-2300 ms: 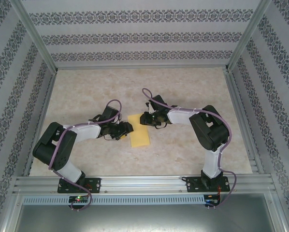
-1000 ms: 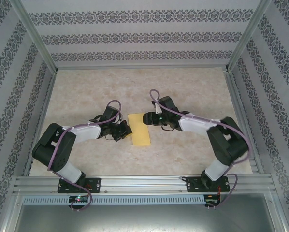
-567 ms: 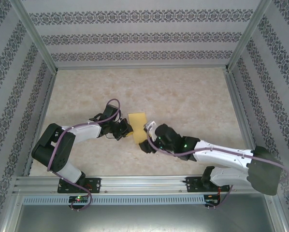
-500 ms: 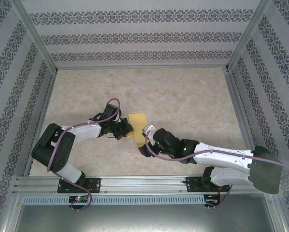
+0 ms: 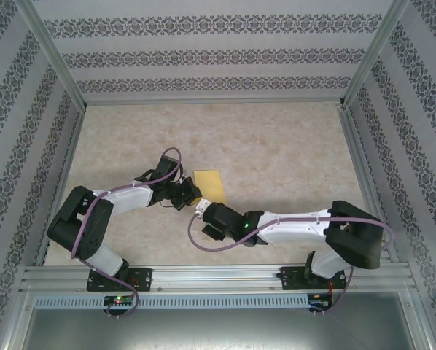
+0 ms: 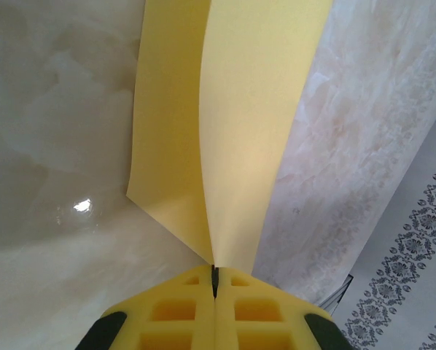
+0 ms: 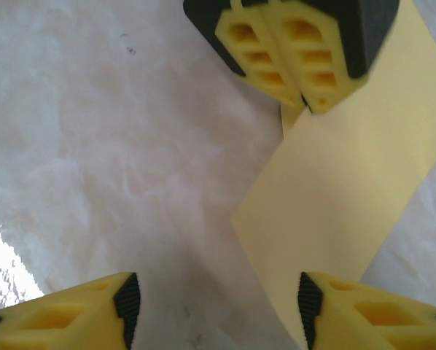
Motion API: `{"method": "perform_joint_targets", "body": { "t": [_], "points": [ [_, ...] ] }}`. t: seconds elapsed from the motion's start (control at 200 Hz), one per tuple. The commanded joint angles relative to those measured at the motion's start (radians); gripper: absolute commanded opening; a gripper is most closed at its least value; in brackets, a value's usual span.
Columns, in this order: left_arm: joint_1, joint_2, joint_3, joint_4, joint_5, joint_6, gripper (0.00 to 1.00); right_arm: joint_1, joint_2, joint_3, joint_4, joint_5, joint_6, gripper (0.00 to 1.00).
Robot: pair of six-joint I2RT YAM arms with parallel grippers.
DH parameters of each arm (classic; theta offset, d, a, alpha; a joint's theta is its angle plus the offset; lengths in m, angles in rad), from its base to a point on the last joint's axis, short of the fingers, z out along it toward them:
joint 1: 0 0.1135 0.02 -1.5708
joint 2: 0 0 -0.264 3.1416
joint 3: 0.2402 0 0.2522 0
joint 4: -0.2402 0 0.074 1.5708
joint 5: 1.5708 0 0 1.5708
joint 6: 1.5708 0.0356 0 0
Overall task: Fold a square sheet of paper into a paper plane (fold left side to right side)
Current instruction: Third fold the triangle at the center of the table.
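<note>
1/3 left gripper (image 6: 214,273) clamped tight on the edge of the yellow paper (image 6: 232,124), two layers meeting at its tips | 2/3 paper folded narrow, mid-table (image 5: 291,146), just right of that gripper | 3/3 right gripper (image 7: 216,292) jaws apart, empty, beside the paper's near corner

The square sheet of paper (image 6: 240,109) is thin, matt yellow paper, smooth apart from one soft crease. The table (image 6: 50,131) has a glossy, marble-patterned top. The left gripper (image 6: 214,281) and right gripper (image 7: 218,306) look like matt yellow plastic, black-edged. The rail (image 5: 218,275) along the table's near edge is pale metal.
</note>
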Motion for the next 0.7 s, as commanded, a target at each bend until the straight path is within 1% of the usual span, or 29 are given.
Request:
{"method": "perform_joint_targets", "body": {
  "t": [0.0,0.06,0.11,0.2,0.365,0.515,0.555,0.659,0.694],
  "points": [
    [-0.011,0.001,0.018,-0.037,0.010,-0.010,0.00,-0.020,0.029,0.034,0.031,0.034,-0.033,0.52],
    [-0.009,0.001,0.016,-0.038,0.008,-0.010,0.00,-0.035,0.034,0.028,0.060,0.021,-0.026,0.46],
    [-0.010,0.001,0.016,-0.035,0.009,-0.007,0.00,-0.055,0.037,0.022,0.086,-0.004,-0.014,0.39],
    [-0.010,0.002,0.019,-0.039,0.010,-0.003,0.00,-0.077,0.038,0.028,0.094,-0.042,-0.010,0.28],
    [-0.010,0.003,0.020,-0.051,0.005,0.009,0.00,-0.115,0.018,0.008,0.084,-0.129,-0.017,0.00],
    [-0.008,0.005,0.021,-0.057,0.002,0.019,0.00,-0.140,-0.009,-0.007,0.075,-0.195,-0.014,0.00],
    [-0.007,0.004,0.025,-0.066,-0.002,0.024,0.03,-0.142,-0.012,-0.004,0.068,-0.206,-0.014,0.00],
    [0.001,-0.013,0.039,-0.116,-0.021,0.057,0.05,-0.146,0.000,0.003,0.060,-0.238,-0.013,0.00],
    [0.005,-0.021,0.046,-0.137,-0.028,0.074,0.09,-0.148,0.007,0.004,0.059,-0.246,-0.009,0.00]
  ]
}}
